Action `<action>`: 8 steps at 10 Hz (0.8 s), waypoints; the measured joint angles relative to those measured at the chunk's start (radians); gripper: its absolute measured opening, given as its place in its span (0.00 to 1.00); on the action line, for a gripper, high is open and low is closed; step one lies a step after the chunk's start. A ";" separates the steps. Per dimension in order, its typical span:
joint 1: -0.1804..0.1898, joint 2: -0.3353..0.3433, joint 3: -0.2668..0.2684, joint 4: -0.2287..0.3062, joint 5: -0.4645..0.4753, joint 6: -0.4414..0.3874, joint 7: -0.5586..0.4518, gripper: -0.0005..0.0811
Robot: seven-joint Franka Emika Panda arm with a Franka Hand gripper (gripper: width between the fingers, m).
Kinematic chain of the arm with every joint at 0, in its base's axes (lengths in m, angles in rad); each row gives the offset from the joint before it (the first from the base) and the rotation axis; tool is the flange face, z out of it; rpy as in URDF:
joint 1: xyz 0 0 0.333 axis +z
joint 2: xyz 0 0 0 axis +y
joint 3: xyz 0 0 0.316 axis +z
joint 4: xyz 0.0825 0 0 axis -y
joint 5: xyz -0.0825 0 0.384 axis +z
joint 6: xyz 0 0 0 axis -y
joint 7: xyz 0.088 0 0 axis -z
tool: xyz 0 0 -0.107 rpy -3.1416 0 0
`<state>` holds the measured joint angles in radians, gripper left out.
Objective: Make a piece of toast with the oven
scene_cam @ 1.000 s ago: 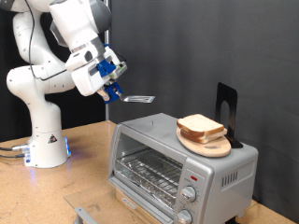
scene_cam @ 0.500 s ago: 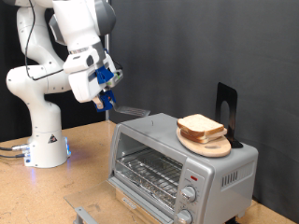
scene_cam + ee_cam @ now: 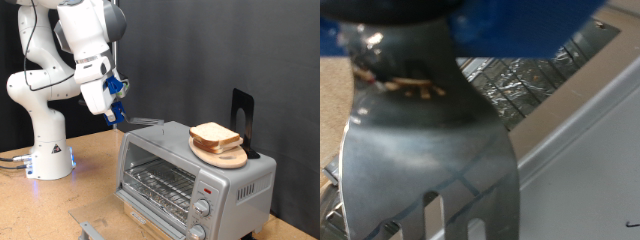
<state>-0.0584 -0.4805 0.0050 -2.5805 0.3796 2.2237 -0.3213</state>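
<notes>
While gripper (image 3: 116,113) grips spatula (image 3: 430,160) left of oven (image 3: 195,165), you keep blade level, aim under toast (image 3: 215,135) on plate (image 3: 226,157) at right.

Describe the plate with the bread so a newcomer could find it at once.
Find the silver oven at the exterior view's lower right. On its flat top, toward the right end, sits a round light-wood plate carrying the two stacked slices of toast. Unlike the upright black stand behind it, it is pale, round and lies flat.
</notes>
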 joint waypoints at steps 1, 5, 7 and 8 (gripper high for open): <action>-0.003 0.016 0.000 0.004 -0.002 0.029 -0.004 0.48; -0.014 0.128 0.000 0.063 -0.002 0.102 0.010 0.48; -0.013 0.178 0.002 0.099 0.004 0.107 0.010 0.48; -0.012 0.198 0.006 0.115 0.009 0.110 0.010 0.48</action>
<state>-0.0707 -0.2828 0.0106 -2.4657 0.3890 2.3333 -0.3109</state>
